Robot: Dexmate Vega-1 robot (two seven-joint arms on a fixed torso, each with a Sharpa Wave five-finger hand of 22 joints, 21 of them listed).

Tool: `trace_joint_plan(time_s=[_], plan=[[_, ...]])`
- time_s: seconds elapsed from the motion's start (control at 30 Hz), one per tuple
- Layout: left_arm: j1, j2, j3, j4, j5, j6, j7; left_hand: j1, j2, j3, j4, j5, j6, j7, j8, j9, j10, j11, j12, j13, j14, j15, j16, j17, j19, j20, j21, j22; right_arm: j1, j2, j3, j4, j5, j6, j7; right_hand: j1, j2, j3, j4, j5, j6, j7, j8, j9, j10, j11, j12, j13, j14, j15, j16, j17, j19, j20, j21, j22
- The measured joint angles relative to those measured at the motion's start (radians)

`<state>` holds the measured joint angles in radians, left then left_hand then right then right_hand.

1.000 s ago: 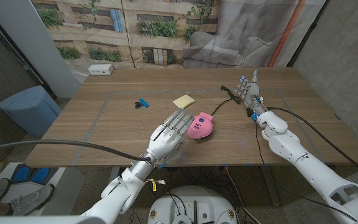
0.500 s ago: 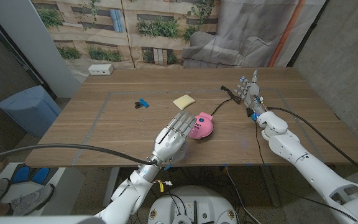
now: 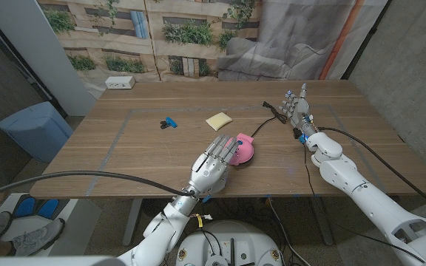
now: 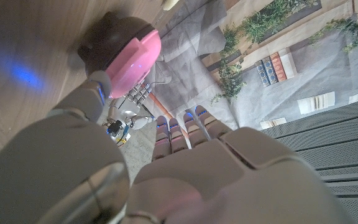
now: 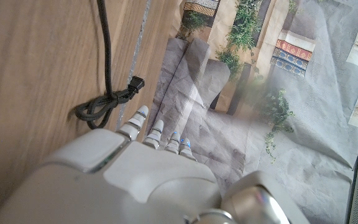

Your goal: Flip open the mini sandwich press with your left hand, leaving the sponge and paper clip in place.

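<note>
Overhead, left hand (image 3: pixel 214 167) spread, fingertips over pink sandwich press (image 3: pixel 240 148) near tabletop (image 3: pixel 109 159) front edge; up close, thumb beside lid; right hand (image 3: pixel 299 108) spread too.

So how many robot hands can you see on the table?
2. The left robot hand is near the table's front edge, right beside the pink sandwich press. The right robot hand is farther back on the right, by the black cable.

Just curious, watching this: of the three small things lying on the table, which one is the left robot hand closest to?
The round pink sandwich press: the left robot hand is right at it, while the yellow sponge and blue-and-black clip lie farther back.
</note>
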<state>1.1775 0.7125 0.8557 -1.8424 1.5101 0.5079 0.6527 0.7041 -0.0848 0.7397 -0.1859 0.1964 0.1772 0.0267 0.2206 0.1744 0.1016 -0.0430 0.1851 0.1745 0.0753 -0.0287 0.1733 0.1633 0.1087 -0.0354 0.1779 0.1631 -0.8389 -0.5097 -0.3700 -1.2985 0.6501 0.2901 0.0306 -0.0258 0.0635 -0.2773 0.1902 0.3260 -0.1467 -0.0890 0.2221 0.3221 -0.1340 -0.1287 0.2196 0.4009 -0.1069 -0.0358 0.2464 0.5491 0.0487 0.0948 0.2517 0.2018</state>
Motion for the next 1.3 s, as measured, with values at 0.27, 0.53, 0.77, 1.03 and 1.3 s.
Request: trace_joint_plan(time_s=[0.27, 0.53, 0.77, 1.03, 1.3], plan=[[-0.033, -0.002, 0.03, 0.029, -0.001, 0.0, 0.005, 0.004, 0.004, -0.001, 0.001, 0.0, 0.005, -0.005, 0.0, 0.0, 0.001, -0.001, 0.0, 0.0, 0.0, 0.0, 0.0, 0.0, 0.009, -0.002, 0.0, 0.0, 0.0, 0.0, 0.0, 0.0, 0.0, 0.0, 0.0, 0.0, 0.0, 0.0, 0.0, 0.0, 0.0, 0.0, 0.0, 0.0, 0.0, 0.0, 0.0, 0.0, 0.0, 0.0, 0.0, 0.0, 0.0, 0.0, 0.0, 0.0], [-0.052, -0.001, 0.051, 0.048, -0.006, 0.009, 0.017, 0.018, 0.0, -0.009, 0.0, 0.0, 0.016, -0.009, 0.005, 0.0, 0.013, -0.013, 0.0, 0.0, 0.008, -0.008, 0.0, 0.0, 0.017, -0.005, 0.004, 0.0, 0.0, 0.0, 0.0, 0.0, 0.0, 0.0, 0.0, 0.0, 0.0, 0.0, 0.0, 0.0, 0.0, 0.0, 0.0, 0.0, 0.0, 0.0, 0.0, 0.0, 0.0, 0.0, 0.0, 0.0, 0.0, 0.0, 0.0, 0.0], [-0.07, 0.004, 0.066, 0.067, -0.016, 0.012, 0.033, 0.032, 0.005, -0.017, 0.0, 0.0, 0.036, -0.014, 0.009, 0.0, 0.025, -0.025, 0.004, 0.0, 0.022, -0.011, 0.005, 0.0, 0.032, -0.004, 0.004, 0.0, 0.0, 0.0, 0.0, 0.0, 0.0, 0.0, 0.0, 0.0, 0.0, 0.0, 0.0, 0.0, 0.0, 0.0, 0.0, 0.0, 0.0, 0.0, 0.0, 0.0, 0.0, 0.0, 0.0, 0.0, 0.0, 0.0, 0.0, 0.001], [-0.09, -0.001, 0.077, 0.089, -0.03, 0.012, 0.056, 0.049, 0.004, -0.025, 0.0, 0.0, 0.064, -0.021, 0.016, 0.0, 0.048, -0.034, 0.008, 0.0, 0.041, -0.009, 0.005, 0.0, 0.051, -0.004, 0.004, 0.0, 0.0, 0.0, 0.0, 0.0, 0.0, 0.0, 0.0, 0.0, 0.0, 0.0, 0.0, 0.0, 0.0, 0.0, 0.0, 0.0, 0.0, 0.0, 0.0, 0.0, 0.0, 0.0, 0.0, 0.0, 0.0, 0.0, 0.0, 0.001], [-0.112, -0.013, 0.09, 0.108, -0.043, 0.013, 0.07, 0.066, 0.005, -0.033, -0.001, 0.0, 0.093, -0.028, 0.024, 0.0, 0.062, -0.036, 0.008, 0.0, 0.052, -0.009, 0.005, 0.0, 0.058, -0.001, 0.004, 0.0, 0.0, 0.0, 0.0, 0.0, 0.0, 0.0, 0.0, 0.0, 0.0, 0.0, 0.0, 0.0, 0.0, 0.0, 0.0, 0.0, 0.0, 0.0, 0.0, 0.0, 0.0, 0.0, 0.0, 0.0, 0.0, 0.0, 0.0, 0.001]])
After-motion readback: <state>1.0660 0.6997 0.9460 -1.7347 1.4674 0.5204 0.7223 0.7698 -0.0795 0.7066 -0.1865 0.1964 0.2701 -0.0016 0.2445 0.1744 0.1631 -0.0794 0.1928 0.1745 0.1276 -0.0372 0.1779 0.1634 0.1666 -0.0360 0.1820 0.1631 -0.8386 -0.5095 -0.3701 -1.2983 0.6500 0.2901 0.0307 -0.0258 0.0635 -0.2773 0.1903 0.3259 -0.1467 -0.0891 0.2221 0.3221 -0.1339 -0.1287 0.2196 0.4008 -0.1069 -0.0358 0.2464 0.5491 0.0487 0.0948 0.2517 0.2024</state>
